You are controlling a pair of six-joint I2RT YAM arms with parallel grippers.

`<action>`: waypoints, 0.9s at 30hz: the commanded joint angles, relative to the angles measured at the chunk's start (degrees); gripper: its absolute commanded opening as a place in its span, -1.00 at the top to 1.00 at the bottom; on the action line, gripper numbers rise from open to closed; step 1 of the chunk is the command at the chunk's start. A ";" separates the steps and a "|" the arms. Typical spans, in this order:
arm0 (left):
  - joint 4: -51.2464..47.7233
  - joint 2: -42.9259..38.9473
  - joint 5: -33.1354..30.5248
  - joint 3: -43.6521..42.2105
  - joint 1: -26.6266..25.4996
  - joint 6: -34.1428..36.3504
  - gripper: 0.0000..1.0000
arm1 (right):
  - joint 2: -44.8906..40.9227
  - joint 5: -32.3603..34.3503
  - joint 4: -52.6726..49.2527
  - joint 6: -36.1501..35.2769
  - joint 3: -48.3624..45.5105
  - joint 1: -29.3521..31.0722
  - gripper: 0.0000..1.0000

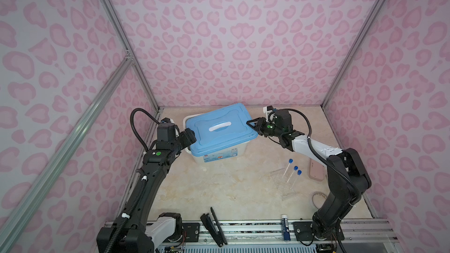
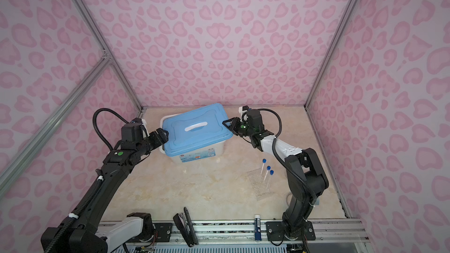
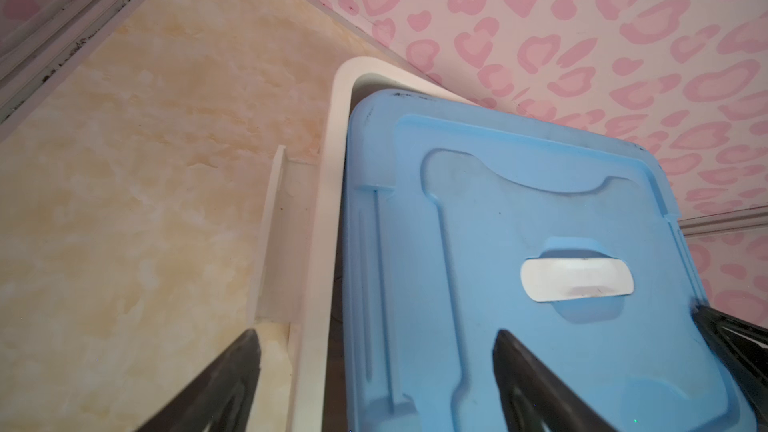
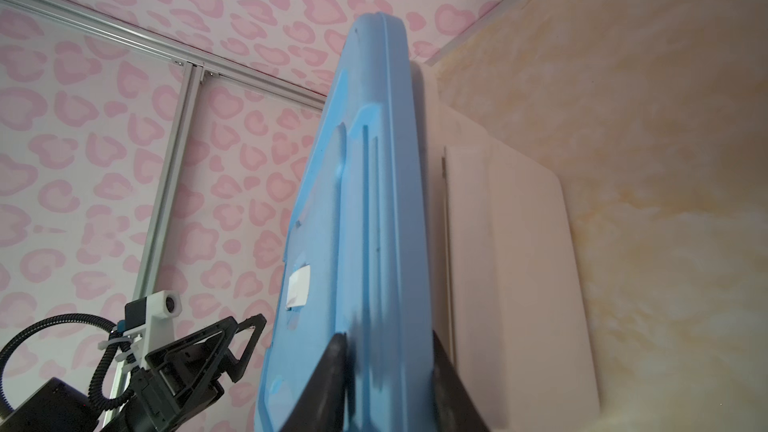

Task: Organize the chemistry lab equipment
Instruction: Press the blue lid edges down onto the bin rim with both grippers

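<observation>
A blue lid [image 1: 219, 127] [image 2: 194, 127] lies askew on a white bin [image 1: 214, 154] [image 2: 194, 158] at the back of the table. My right gripper [image 1: 252, 124] [image 4: 386, 333] is shut on the lid's right edge, one finger above it and one below. At the lid's left end my left gripper [image 1: 191, 137] [image 3: 376, 332] stands open, one finger over the lid [image 3: 519, 201] and the other outside the bin's rim [image 3: 328, 201]. Three blue-capped tubes [image 1: 292, 170] [image 2: 266, 171] lean on a clear rack [image 1: 283, 186] at the right. The bin's inside is hidden.
A black stapler [image 1: 214, 227] and a blue-and-white stick [image 1: 285, 227] lie at the front edge. A pink flat thing [image 1: 316, 170] and a clear tape roll [image 1: 317, 199] sit by the right arm's base. Walls close in on three sides.
</observation>
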 commanded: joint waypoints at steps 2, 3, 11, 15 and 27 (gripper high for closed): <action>6.77 2.38 4.87 -0.97 1.46 0.89 -0.75 | 1.09 -0.41 -0.16 -2.27 0.36 0.04 0.35; 7.17 3.05 5.44 -0.89 1.57 1.12 -0.75 | 1.20 -0.28 -0.64 -2.63 0.46 0.04 0.33; 7.22 7.45 6.70 1.90 1.78 1.50 -0.73 | 1.44 0.75 -5.40 -5.82 2.62 0.73 0.18; 7.37 8.71 6.92 2.20 1.81 1.71 -0.71 | 1.06 3.88 -11.48 -9.86 4.62 1.97 0.14; 5.50 9.77 4.73 3.24 1.82 3.53 -0.70 | 3.31 6.39 -18.73 -14.24 9.78 3.78 -0.12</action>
